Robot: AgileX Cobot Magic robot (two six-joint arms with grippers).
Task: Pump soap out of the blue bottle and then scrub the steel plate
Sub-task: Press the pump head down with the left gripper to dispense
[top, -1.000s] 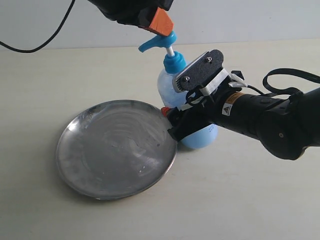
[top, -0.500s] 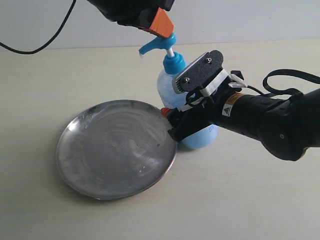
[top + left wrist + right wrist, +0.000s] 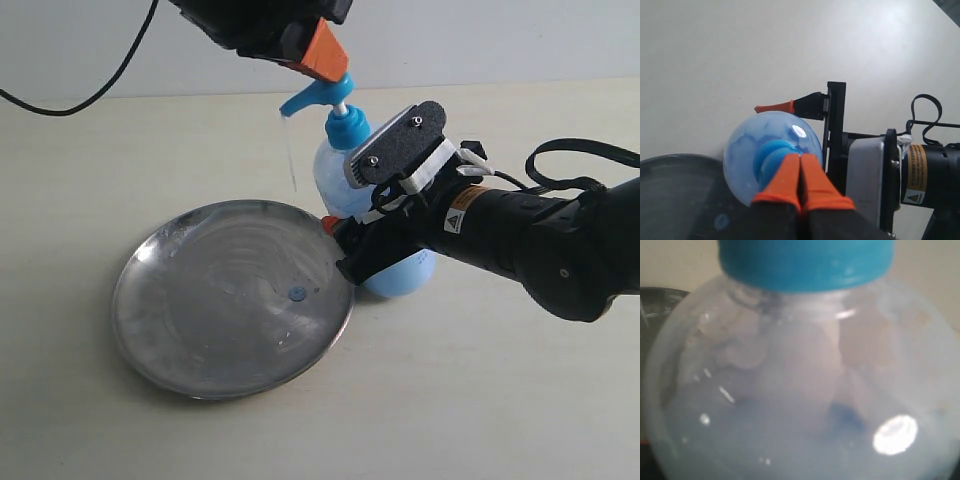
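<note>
Nearest on the pale table lies the steel plate, flat, its shiny scratched floor streaked with whitish swirls. Toward the right side of that floor sits a small round blue blob of the soap. More of it hangs as a thin pale thread from the pump spout down over the plate's far rim. At the plate's right edge, the right end effector reaches in from the right on its black arm and is clamped around the lower body of the blue bottle. The left wrist view shows an orange-tipped finger on the bottle's far side, and the right wrist view is filled by the translucent body and blue collar close up. Whether this end effector touches the plate's rim cannot be told. The bottle stands leaning to the left on the table just behind the plate's right rim. Above it, the left end effector comes down from the top of the exterior view. Its orange fingers are pressed together with no gap, holding nothing, and rest on the bright blue pump head. Farthest back, a black cable loops across the upper left.
</note>
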